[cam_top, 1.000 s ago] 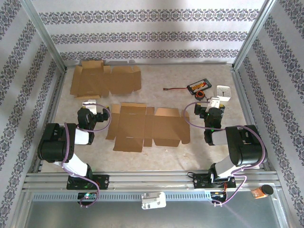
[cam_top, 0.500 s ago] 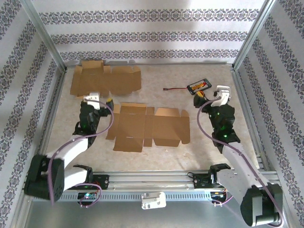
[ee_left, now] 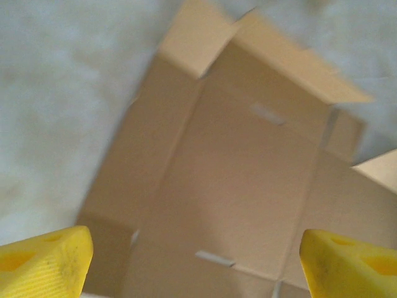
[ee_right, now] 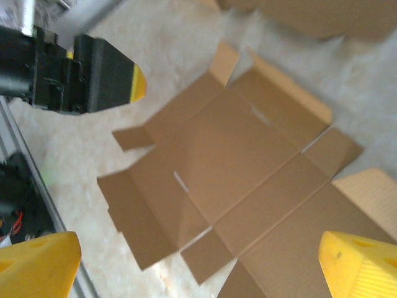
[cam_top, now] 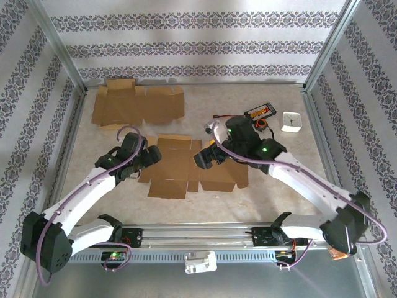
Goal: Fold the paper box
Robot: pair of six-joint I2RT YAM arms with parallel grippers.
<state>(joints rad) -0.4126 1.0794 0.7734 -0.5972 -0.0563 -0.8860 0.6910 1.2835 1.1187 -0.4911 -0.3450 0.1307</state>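
The paper box (cam_top: 173, 169) lies flat and unfolded in the middle of the table, brown, with its flaps spread out. My left gripper (cam_top: 151, 155) hovers at its left edge, open, with nothing between its yellow fingertips (ee_left: 43, 261); the box (ee_left: 236, 167) lies below them. My right gripper (cam_top: 208, 155) hangs open over the box's middle. From the right wrist the box (ee_right: 236, 149) is below and ahead of the empty right gripper (ee_right: 198, 267), with the left gripper (ee_right: 93, 71) at its far side.
A second flat cardboard blank (cam_top: 138, 103) lies at the back left. A small phone-like device with a cable (cam_top: 260, 112) and a white clock (cam_top: 291, 121) sit at the back right. Metal frame rails and patterned walls bound the table.
Both arms have reached in over the box. The left gripper came to its left edge, and the right gripper swung from beside the clock to the box's middle.
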